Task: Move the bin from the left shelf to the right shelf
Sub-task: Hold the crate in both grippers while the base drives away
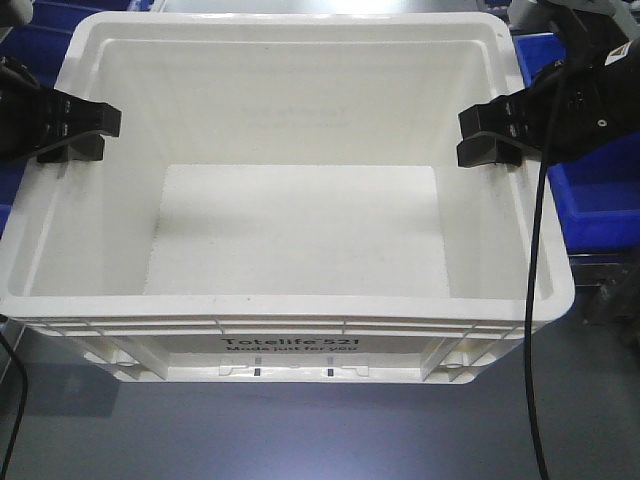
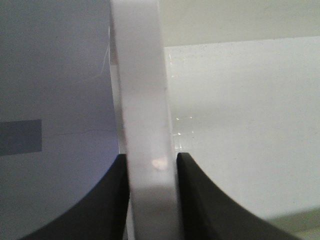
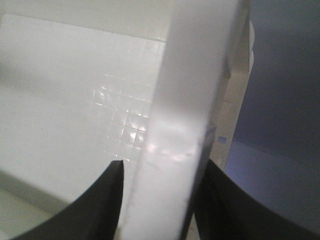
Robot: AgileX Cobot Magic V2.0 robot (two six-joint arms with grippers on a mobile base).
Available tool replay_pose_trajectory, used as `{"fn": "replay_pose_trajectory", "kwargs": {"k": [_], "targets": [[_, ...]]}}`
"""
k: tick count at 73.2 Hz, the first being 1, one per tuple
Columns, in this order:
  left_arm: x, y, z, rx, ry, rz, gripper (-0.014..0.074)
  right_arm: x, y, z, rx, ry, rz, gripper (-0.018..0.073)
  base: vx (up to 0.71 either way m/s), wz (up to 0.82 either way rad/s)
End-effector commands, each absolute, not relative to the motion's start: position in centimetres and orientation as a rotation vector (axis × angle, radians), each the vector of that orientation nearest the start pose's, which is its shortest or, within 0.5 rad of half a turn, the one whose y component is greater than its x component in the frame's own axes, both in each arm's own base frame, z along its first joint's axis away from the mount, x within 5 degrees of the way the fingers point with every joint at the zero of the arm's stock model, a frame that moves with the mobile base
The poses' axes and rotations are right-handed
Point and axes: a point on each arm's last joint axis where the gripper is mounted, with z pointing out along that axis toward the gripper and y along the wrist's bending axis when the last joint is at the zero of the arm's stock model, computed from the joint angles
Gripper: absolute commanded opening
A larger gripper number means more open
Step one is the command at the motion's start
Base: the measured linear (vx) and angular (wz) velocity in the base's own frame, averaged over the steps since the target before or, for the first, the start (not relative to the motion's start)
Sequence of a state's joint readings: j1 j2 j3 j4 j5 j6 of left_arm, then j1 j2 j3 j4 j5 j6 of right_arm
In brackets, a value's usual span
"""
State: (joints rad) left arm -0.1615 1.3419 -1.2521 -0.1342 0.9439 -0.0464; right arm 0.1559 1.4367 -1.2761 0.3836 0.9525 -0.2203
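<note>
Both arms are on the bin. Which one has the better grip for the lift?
Left, marginally. The left gripper holds the wall of the bin square in its jaws. In the right gripper the wall runs skewed. Both look shut on it, so probably lift with both.

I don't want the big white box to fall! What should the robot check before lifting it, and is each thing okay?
1. Left gripper clamped on the box wall: ok, it pinches the left rim from both sides.
2. Right gripper clamped: ok, it pinches the right rim the same way.
3. Box empty: ok, nothing inside.
4. Black cable out of the way: not ok, it hangs over the box's right rim.
5. Room on the right shelf: cannot tell, it is out of view.
</note>
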Motion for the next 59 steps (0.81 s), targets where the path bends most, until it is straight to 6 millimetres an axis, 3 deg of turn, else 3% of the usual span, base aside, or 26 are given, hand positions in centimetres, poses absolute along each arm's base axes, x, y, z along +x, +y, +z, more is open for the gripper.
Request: {"fn": "replay_pose_trajectory", "kwargs": {"k": [1, 27, 59], "targets": [[27.1, -5.31, 38.58, 0.093, 2.331, -0.258, -0.0006, 28.49, 7.44, 36.99, -0.339, 2.386, 0.47, -0.0005, 0.22, -0.5], [27.1, -5.31, 38.58, 0.093, 2.331, -0.258, -0.0006, 28.49, 7.43, 36.99, -0.339, 2.385, 0.47, -0.0005, 0.24, -0.35], [27.1, -5.31, 38.58, 0.093, 2.331, -0.258, -0.0006, 28.49, 7.43, 36.99, -0.339, 2.385, 0.47, -0.0005, 0.31, -0.11]]}}
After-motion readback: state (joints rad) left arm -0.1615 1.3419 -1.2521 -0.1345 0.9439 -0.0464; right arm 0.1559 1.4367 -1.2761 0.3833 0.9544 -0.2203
